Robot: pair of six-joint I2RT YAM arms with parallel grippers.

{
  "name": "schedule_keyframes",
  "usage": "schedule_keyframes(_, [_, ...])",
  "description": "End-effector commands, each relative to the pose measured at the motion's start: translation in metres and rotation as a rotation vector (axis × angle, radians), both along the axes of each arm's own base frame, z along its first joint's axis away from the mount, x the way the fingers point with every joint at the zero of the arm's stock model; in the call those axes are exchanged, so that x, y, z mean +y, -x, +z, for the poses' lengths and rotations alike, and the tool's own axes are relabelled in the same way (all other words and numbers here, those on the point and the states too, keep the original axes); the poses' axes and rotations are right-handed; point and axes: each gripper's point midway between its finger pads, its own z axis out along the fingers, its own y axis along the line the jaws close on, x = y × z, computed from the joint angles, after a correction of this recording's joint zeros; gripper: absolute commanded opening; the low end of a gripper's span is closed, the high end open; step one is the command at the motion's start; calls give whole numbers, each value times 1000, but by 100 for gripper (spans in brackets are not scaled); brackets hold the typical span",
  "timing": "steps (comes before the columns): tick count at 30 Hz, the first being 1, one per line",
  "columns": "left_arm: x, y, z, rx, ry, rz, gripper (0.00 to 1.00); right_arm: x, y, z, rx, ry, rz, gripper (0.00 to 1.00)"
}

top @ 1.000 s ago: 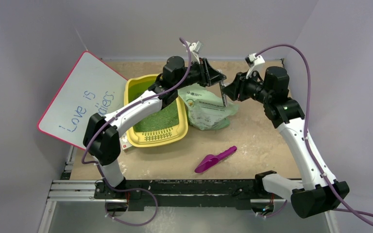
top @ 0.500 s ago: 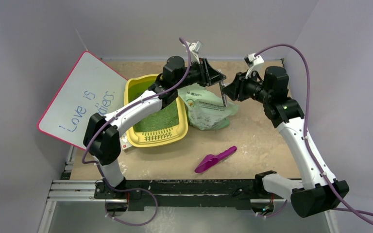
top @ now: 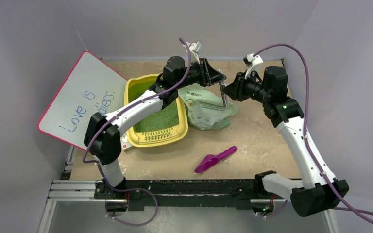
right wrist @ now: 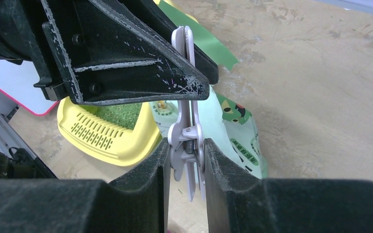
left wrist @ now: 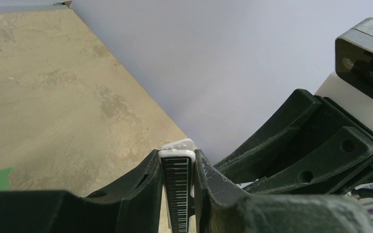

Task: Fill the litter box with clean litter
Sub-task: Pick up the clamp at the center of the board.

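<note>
Top external: the litter box point(top: 132, 86) sits on the worktop point(top: 262, 131) left of centre, grate end toward the arm bases. Clean litter point(top: 158, 119) covers its floor. A pale green printed bag point(top: 209, 110) lies just beside the box on its right. A purple scoop point(top: 215, 159) lies nearer the bases, apart from both. A pink-edged whiteboard point(top: 75, 104) leans at the left. The left arm reaches over the box, and the left pincer point(top: 221, 80) and right pincer point(top: 228, 91) meet above the bag on a thin white clip point(top: 224, 98) hanging upright.

Left wrist: the left pincer point(left wrist: 177, 162) is pressed together on the clip point(left wrist: 177, 187), whose white end with black scale lines shows between the fingers. The right arm's black pincer body and its camera point(left wrist: 364, 63) fill the right side.

Right wrist: the right pincer point(right wrist: 187, 153) is pinching the clip point(right wrist: 188, 133) at its spring hinge, fingers touching both sides. The left pincer point(right wrist: 201, 80) clamps the clip higher up. Below lie the litter box point(right wrist: 102, 143) with clean litter point(right wrist: 121, 114) and the bag point(right wrist: 235, 143).
</note>
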Motion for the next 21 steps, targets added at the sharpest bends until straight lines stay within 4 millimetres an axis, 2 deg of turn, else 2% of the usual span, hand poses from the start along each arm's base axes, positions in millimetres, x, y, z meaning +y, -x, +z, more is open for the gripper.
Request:
schedule_keyframes(1, [4,4,32,-83,60,-18,30,-9,-8,24,-85,17,-52,9])
schedule_keyframes(3, [6,3,32,-98,49,-3,44,-10,-8,23,-82,20,-55,7])
schedule_keyframes(4, [8,3,34,-107,49,1,56,-11,-8,22,-79,23,-60,6])
schedule_keyframes(6, [12,2,35,-120,43,8,66,-14,-10,20,-73,31,-77,5])
schedule_keyframes(10, [29,-3,34,-149,27,39,72,-22,-13,19,-70,50,-130,2])
schedule_keyframes(13, [48,-4,23,-213,-41,59,75,-23,-9,20,-62,45,-130,0])
schedule_keyframes(15, [57,3,13,-298,-118,30,77,-28,-9,20,-71,78,-143,0])
schedule_keyframes(16, [61,10,5,-392,-187,-6,79,-31,-9,20,-72,97,-150,0])
schedule_keyframes(19, [66,31,-35,-557,-374,-184,84,-36,-10,21,-82,136,-153,0])
schedule_keyframes(21, [75,36,-55,-634,-485,-246,85,-37,-9,25,-94,155,-144,0])
